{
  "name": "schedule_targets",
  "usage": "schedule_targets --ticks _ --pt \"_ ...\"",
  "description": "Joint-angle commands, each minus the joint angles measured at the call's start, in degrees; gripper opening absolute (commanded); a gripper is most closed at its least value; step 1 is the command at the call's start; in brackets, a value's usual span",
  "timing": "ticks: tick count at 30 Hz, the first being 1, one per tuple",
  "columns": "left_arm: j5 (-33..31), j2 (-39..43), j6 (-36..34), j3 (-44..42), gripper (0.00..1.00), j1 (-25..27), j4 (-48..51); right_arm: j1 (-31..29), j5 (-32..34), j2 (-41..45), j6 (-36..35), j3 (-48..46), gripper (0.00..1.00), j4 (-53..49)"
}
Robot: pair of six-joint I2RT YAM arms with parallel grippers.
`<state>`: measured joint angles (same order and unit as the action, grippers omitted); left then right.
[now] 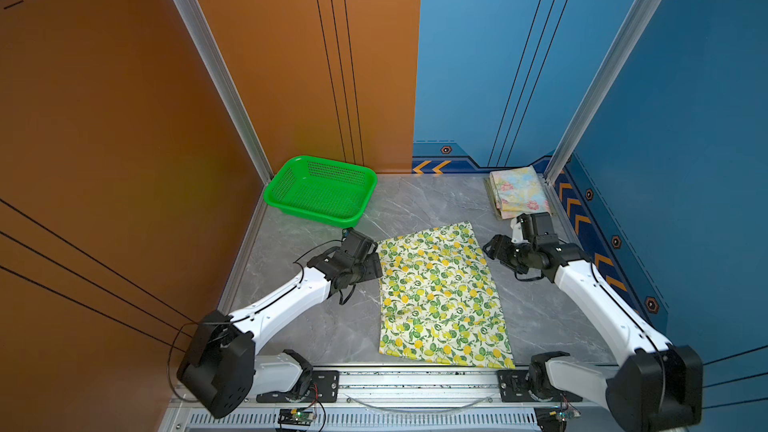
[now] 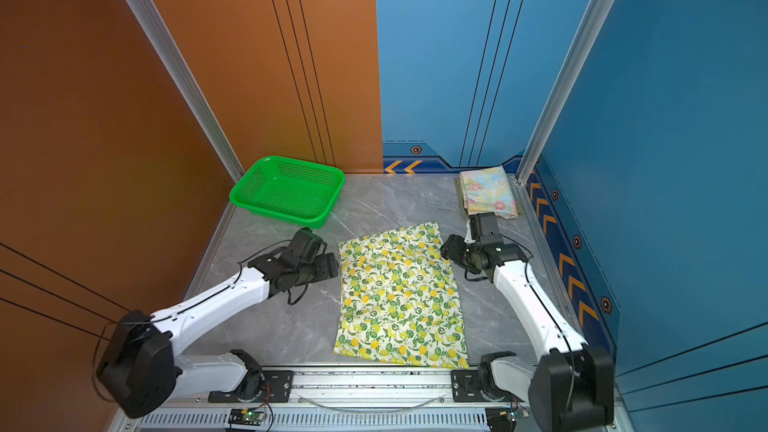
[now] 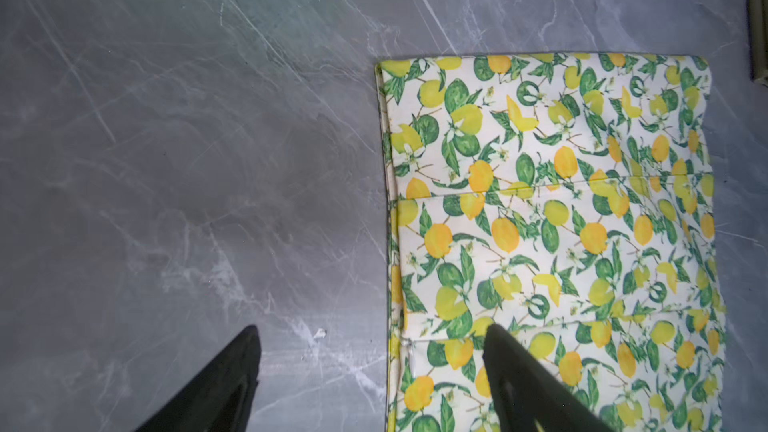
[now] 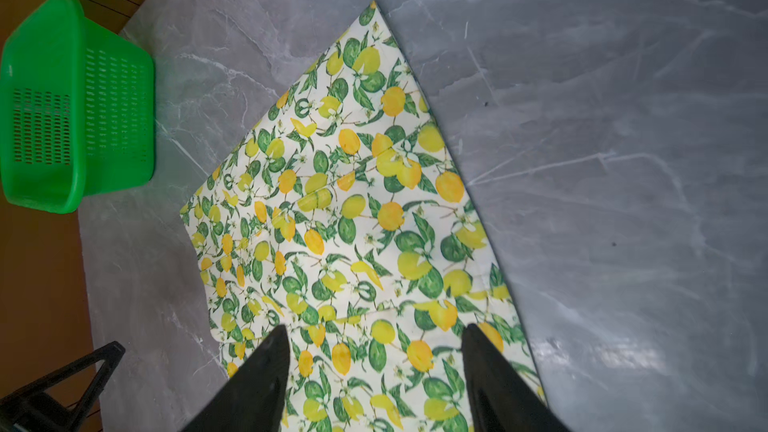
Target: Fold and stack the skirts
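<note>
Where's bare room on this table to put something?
Free: the back strip between basket and flowery skirt; the front patches either side of the lemon skirt. Crowded: the middle, left gripper and right gripper flanking that skirt.

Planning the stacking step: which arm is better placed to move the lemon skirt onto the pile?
Probably the right: right gripper open at the lemon skirt's edge, the pile just beyond it.

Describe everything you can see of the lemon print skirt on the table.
The lemon skirt is thin white cloth printed with yellow lemons and green leaves, with stitched seams across it. It lies flat as a long rectangle on the grey table, from its near edge toward the back. The left gripper and right gripper hover open at its far corners; neither grips it.
</note>
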<state>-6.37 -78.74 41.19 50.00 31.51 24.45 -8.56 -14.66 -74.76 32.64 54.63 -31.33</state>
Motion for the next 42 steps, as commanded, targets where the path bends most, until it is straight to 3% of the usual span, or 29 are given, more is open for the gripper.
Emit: schedule_targets --ticks 1,7,10,14,21,23,28,30,32,36,38,42 --pt "3.2 -7.9 -5.1 6.6 0.85 -1.6 1.6 -0.7 2.8 -10.2 -5.4 6.6 0.65 6.4" --pt "4.4 -21.3 -7.4 16.2 0.84 -4.5 0.2 0.1 4.4 -26.0 -10.3 16.1 0.64 8.6" --pt "5.6 -26.0 -8.6 18.9 0.79 -5.9 -1.0 0.1 5.1 -31.9 -12.7 20.2 0.64 8.7" --pt "6.7 -31.2 -10.3 22.7 0.73 -6.9 -1.3 0.4 6.7 -37.3 -14.9 24.5 0.63 8.7" --pt "7.8 -36.6 -11.3 27.6 0.72 -7.8 -1.3 1.0 6.4 -43.6 -16.9 29.8 0.62 9.0" --pt "8.4 -37.7 -11.4 28.4 0.66 -7.9 -1.3 1.1 6.4 -45.3 -17.2 30.7 0.61 9.0" --pt "10.3 -39.4 -11.7 28.9 0.37 -8.0 -1.5 1.6 4.6 -48.2 -16.1 33.5 0.57 8.9" --pt "10.4 -39.5 -11.7 28.5 0.32 -8.0 -1.6 1.5 3.9 -49.1 -15.9 34.6 0.55 8.3" --pt "10.4 -39.4 -11.6 28.2 0.18 -8.0 -1.6 1.3 3.8 -49.9 -15.8 35.5 0.53 7.5" --pt "10.5 -39.9 -11.7 28.8 0.08 -8.1 -1.8 1.0 3.4 -51.0 -15.4 36.1 0.44 7.5" --pt "10.6 -40.2 -11.6 29.4 0.02 -8.2 -1.8 1.0 3.4 -51.5 -15.2 36.6 0.35 7.3" --pt "10.6 -40.3 -11.8 30.6 0.0 -8.4 -1.6 1.1 3.2 -52.2 -15.0 37.7 0.09 7.3"
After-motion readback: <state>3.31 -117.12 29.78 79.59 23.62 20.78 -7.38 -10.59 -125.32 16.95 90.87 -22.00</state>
